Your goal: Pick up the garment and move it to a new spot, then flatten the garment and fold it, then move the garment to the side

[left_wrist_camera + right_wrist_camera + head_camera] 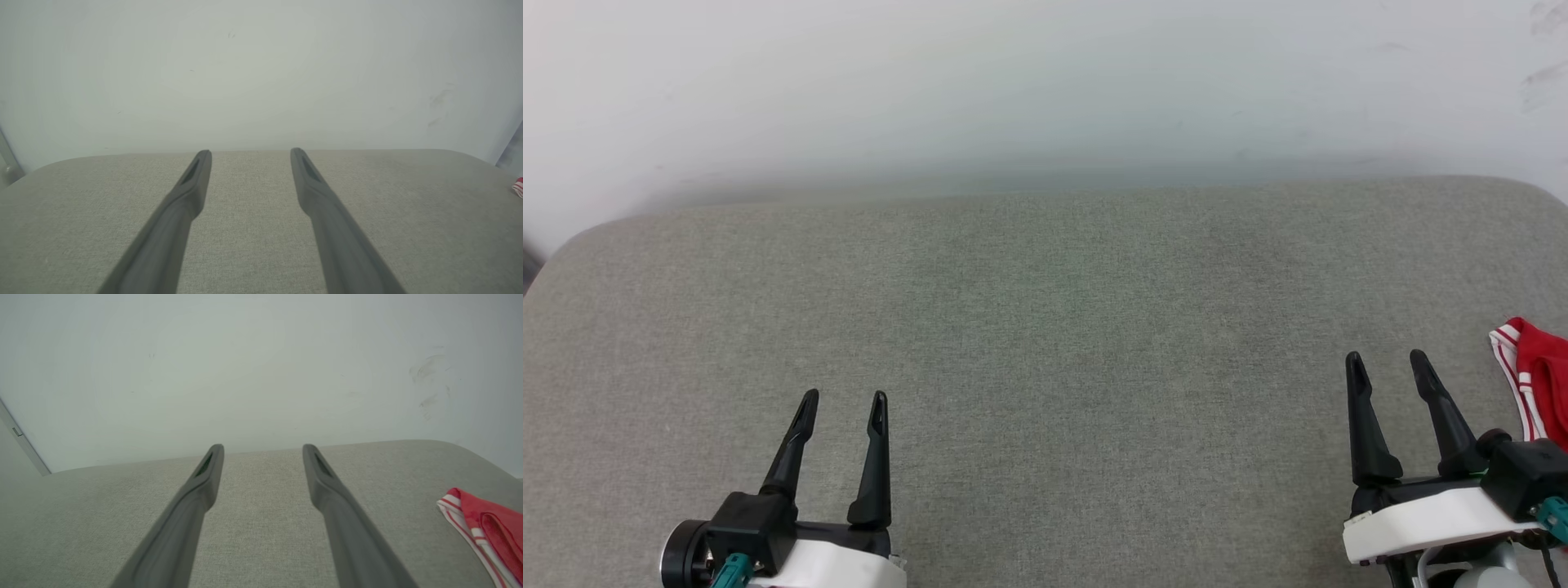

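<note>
The left gripper (844, 398) sits at the lower left of the head view, its white and black body at the bottom edge and its 2 long dark fingers pointing up the picture. Its jaws stand apart, with bare grey cloth between the tips and nothing held. The right gripper (1387, 359) sits at the lower right, a little farther up the picture than the left one. Its jaws are likewise apart and hold nothing.

Both grippers hover over the desk (1045, 327), a broad surface covered in grey woven fabric with rounded far corners. A pale white wall (1045, 82) rises behind it, with a few dark scuff marks near its upper right.

The garment (1539, 367) lies on the desk at the far right edge of the head view, just beside the right gripper on its outer side and not touching the fingers. What shows of it is a bunched red piece with white-and-red striped trim along its left border; the rest is cut off by the picture's edge.

In the right wrist view the garment (486, 522) lies at the lower right, to the right of the spread fingers (327, 486) and apart from them. In the left wrist view a small red-and-white scrap of it (519, 188) shows at the right edge, well apart from that gripper's fingers (192, 192).
</note>
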Robot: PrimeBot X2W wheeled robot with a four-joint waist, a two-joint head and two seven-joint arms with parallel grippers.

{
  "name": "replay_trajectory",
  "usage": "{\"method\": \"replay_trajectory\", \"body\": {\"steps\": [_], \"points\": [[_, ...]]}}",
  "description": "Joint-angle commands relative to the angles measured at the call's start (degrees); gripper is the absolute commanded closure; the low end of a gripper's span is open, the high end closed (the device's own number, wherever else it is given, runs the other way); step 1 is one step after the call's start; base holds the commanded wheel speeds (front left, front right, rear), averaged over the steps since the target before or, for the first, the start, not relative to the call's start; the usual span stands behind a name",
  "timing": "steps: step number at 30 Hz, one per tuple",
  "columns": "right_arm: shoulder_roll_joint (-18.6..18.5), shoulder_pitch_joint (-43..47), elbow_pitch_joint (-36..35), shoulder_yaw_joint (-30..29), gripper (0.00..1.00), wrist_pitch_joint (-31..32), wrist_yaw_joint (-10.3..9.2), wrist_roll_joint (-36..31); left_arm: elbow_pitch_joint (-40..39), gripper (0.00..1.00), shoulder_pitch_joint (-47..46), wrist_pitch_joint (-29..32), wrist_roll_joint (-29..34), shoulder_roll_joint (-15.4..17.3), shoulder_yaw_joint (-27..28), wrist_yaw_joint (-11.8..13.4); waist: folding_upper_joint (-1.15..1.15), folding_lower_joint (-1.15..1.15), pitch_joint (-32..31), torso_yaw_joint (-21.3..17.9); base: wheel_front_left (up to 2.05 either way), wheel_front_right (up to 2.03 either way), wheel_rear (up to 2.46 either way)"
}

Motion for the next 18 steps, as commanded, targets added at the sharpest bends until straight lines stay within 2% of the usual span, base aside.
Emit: {"method": "replay_trajectory", "body": {"steps": [1, 7, 8, 11, 18], "points": [[0.24, 0.55, 0.1, 0.08, 0.0, -0.15, -0.02, 0.02, 0.05, 0.0, 0.43, 0.14, -0.18, -0.09, 0.09, -0.02, 0.0, 0.01, 0.0, 0.04, 0.0, 0.0, 0.0], [0.24, 1.1, -0.53, 0.32, 0.0, -0.07, -0.02, -1.07, -0.81, 0.0, 0.34, 0.14, -1.54, -0.1, -0.32, 0.23, 0.0, 0.01, -0.05, 0.38, 0.0, 0.0, 0.0], [0.01, 0.29, -0.32, 0.33, 1.0, -0.06, 0.0, -0.82, -0.59, 1.0, 0.09, 0.0, -1.42, -0.03, -0.3, 0.07, 0.0, 0.01, -0.07, 0.38, 0.0, 0.0, 0.0], [0.01, 0.74, 1.4, 0.39, 1.0, -0.04, 0.0, -0.78, 1.17, 1.0, 0.55, -0.02, -1.42, -0.05, -0.4, 0.06, 0.0, 0.01, -0.08, 0.39, 0.0, 0.0, 0.0], [-0.32, 0.31, 1.98, 0.37, 1.0, 1.43, 0.0, 7.58, 1.99, 1.0, -0.21, 1.58, -9.98, 0.35, -0.12, 0.0, 0.0, 0.01, -0.21, 0.42, 0.0, 0.0, 0.0]]}}
